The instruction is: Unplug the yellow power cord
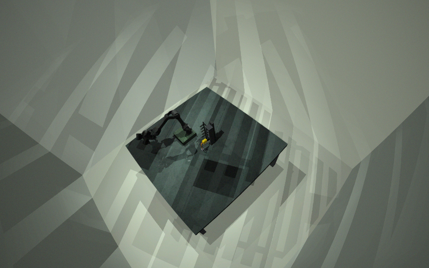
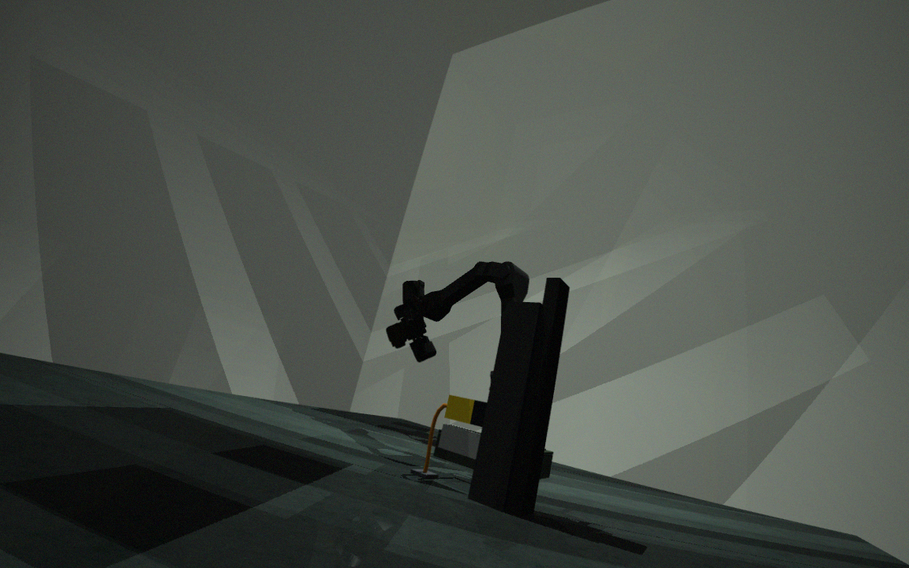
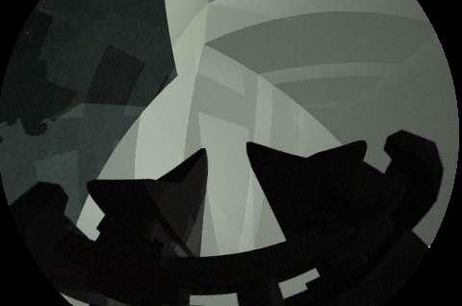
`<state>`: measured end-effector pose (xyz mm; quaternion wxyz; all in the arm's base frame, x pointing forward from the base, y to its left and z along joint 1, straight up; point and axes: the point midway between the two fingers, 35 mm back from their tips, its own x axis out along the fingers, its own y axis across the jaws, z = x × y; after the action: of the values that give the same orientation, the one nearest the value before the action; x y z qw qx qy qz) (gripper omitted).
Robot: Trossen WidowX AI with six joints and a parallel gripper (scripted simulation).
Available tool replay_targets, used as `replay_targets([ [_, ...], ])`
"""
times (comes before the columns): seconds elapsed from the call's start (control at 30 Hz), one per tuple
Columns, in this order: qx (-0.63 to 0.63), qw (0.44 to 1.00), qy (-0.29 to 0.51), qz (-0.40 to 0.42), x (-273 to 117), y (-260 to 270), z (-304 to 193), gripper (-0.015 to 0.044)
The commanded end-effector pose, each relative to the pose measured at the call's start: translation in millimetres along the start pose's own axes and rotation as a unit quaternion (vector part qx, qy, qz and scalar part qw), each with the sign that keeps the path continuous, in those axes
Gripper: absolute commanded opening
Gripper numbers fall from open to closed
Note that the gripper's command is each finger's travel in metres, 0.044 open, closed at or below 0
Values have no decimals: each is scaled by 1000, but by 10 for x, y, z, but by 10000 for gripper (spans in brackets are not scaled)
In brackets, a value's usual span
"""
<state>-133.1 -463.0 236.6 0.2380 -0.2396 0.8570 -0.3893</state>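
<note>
The yellow plug (image 1: 204, 140) (image 2: 460, 409) sits low against the side of the upright black power strip (image 1: 211, 134) (image 2: 503, 416). Its dark front end meets the strip in the exterior view; the prongs are hidden. The orange-yellow cord (image 1: 201, 145) (image 2: 432, 438) curves down from the plug's back to the table. My gripper (image 1: 141, 137) (image 2: 409, 341) (image 3: 226, 150) is partly open with nothing between its fingers. It is in the air, well away from the plug, cord and strip, near the table's left corner in the top view. The wrist view shows none of them.
The arm's base stands on a green plate (image 1: 180, 139) between the gripper and the strip. Several thin dark rods (image 1: 202, 130) stick out from the strip's side towards the arm. The cord ends at a small flat piece (image 2: 424, 472) on the table (image 1: 176, 179).
</note>
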Motion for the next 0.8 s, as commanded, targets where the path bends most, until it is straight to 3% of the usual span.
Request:
replay_targets([
  [0.0, 95, 990, -106, -4, -495, -64, 572, 160],
  [0.37, 264, 919, -284, 68, -1699, 31, 1443, 160],
  [0.77, 377, 800, -390, 257, -3127, 540, 1893, 160],
])
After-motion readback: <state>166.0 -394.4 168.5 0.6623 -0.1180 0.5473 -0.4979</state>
